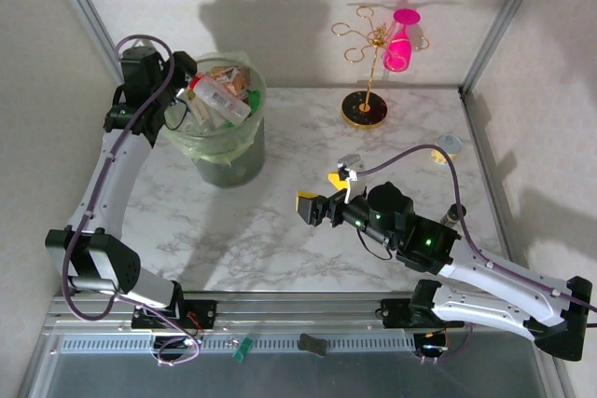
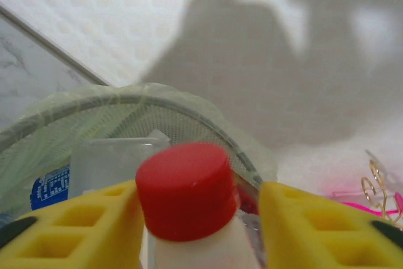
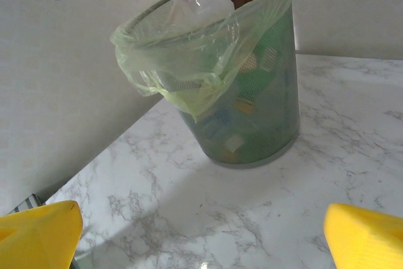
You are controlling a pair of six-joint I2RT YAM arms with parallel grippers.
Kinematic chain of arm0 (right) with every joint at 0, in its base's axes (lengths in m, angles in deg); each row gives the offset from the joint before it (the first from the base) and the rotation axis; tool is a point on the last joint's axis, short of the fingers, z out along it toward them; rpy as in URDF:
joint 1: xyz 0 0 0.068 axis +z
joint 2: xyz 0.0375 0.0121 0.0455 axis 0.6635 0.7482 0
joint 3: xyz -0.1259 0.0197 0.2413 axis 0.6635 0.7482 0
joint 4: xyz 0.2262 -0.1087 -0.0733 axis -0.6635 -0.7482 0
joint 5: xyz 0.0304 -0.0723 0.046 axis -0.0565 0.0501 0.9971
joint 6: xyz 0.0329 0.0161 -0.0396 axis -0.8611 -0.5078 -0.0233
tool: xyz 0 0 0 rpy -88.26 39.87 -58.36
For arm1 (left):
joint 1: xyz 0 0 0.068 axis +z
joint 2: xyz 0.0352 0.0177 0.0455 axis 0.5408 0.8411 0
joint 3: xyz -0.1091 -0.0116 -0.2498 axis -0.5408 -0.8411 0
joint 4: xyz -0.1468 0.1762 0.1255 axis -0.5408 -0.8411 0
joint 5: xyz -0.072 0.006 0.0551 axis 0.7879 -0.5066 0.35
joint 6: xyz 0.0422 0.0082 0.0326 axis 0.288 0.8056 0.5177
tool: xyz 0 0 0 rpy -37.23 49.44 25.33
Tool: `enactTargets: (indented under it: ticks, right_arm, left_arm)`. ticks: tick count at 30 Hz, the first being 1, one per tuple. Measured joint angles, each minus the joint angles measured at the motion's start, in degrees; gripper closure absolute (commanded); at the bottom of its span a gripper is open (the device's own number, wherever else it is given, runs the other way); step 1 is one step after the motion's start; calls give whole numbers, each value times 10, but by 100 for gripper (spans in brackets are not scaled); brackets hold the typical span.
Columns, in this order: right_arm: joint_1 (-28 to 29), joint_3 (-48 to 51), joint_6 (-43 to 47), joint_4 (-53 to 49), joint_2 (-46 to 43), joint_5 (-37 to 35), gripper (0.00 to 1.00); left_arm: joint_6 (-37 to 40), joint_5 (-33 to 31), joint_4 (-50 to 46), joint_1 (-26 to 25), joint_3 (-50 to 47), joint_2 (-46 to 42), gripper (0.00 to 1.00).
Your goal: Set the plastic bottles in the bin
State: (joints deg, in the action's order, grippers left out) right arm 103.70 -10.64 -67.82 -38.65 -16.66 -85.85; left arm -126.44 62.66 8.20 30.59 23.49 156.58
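Left end effector [image 2: 198,218] is hovering over the bin [image 1: 229,160], jaws standing slack around the red-capped bottle [image 2: 182,187], releasing it. Probably light, slick, crushable; I'm favouring the stiff neck. Right end effector [image 3: 201,225] is gaping, empty.

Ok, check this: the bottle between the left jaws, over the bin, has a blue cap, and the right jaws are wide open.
Not blue: the cap is red, as the left wrist view shows. The rest stands: that bottle is between the left jaws over the bin, and the right jaws are wide open.
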Motion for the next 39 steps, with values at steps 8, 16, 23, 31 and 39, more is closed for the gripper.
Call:
enactTargets:
  ticks: [8,16,23,31,39]
  right_arm:
    - [0,-3,0,0,0,-1,2]
    - [0,-3,0,10,12,0,1]
    - [0,-3,-3,11,13,0,2]
    - [0,-3,-5,11,-2,-2,1]
    - [0,-3,-5,9,-3,-4,1]
  left_arm:
    - [25,-29,-5,-4,10,-20,49]
    - [91,-26,2,-86,18,-29,69]
    - [112,-14,15,-89,-14,2,70]
    - [110,3,42,-74,-57,13,71]
    - [111,2,34,-74,-57,2,64]
